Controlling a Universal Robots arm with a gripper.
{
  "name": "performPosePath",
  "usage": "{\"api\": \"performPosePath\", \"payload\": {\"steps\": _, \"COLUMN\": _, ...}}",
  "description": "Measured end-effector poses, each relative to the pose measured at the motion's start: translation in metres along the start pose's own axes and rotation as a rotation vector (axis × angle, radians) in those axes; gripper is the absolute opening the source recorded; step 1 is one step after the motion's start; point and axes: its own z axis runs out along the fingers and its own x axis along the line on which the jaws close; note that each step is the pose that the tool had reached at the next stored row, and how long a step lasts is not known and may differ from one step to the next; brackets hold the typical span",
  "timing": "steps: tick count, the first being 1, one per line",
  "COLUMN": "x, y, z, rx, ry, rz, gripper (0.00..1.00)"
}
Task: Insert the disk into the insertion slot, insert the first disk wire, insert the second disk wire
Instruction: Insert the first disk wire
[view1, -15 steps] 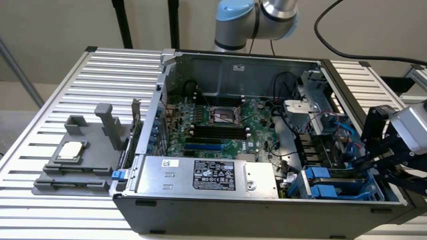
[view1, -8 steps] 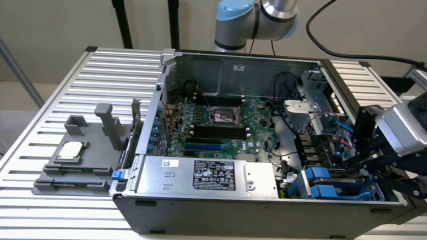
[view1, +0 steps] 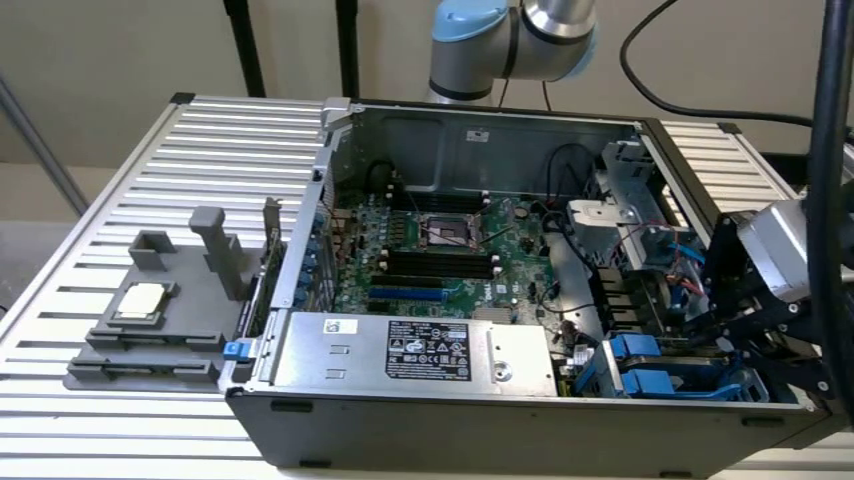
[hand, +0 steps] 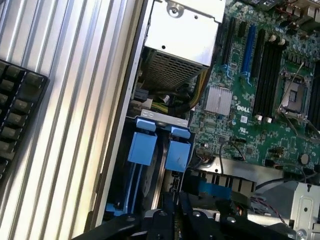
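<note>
Exterior view: we see the open computer case (view1: 534, 430) on the ribbed tabletop (view1: 120, 420), with a green motherboard (view1: 441, 250) inside it behind the power-supply box (view1: 400, 350). Just beside that box, the insertion slot (view1: 674, 385) holds the disk (hand: 142, 148) in its blue carrier, plus a second blue carrier (hand: 177, 154). The slot lies between the box and our hand (hand: 176, 216), whose fingers are nearly closed, most likely gripping something thin.

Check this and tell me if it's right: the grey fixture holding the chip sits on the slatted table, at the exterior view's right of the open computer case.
Not right. The grey fixture holding the chip sits on the slatted table at the exterior view's left of the open computer case, not its right. The exterior view shows this.
</note>
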Motion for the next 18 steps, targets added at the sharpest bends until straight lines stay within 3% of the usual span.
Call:
{"api": "performPosePath", "payload": {"steps": 7, "x": 0.0001, "y": 0.0, "z": 0.0006, "rx": 0.0253, "ry": -0.0004, "rz": 0.107, "gripper": 0.16}}
{"api": "performPosePath", "payload": {"steps": 10, "x": 0.0001, "y": -0.0001, "z": 0.0007, "rx": 0.0342, "ry": 0.0029, "rz": 0.147, "gripper": 0.16}}
{"api": "performPosePath", "payload": {"steps": 13, "x": 0.0002, "y": -0.0001, "z": 0.0008, "rx": 0.0396, "ry": 0.0063, "rz": 0.172, "gripper": 0.16}}
{"api": "performPosePath", "payload": {"steps": 18, "x": 0.0001, "y": 0.0001, "z": 0.0007, "rx": 0.0418, "ry": 0.0093, "rz": 0.183, "gripper": 0.16}}
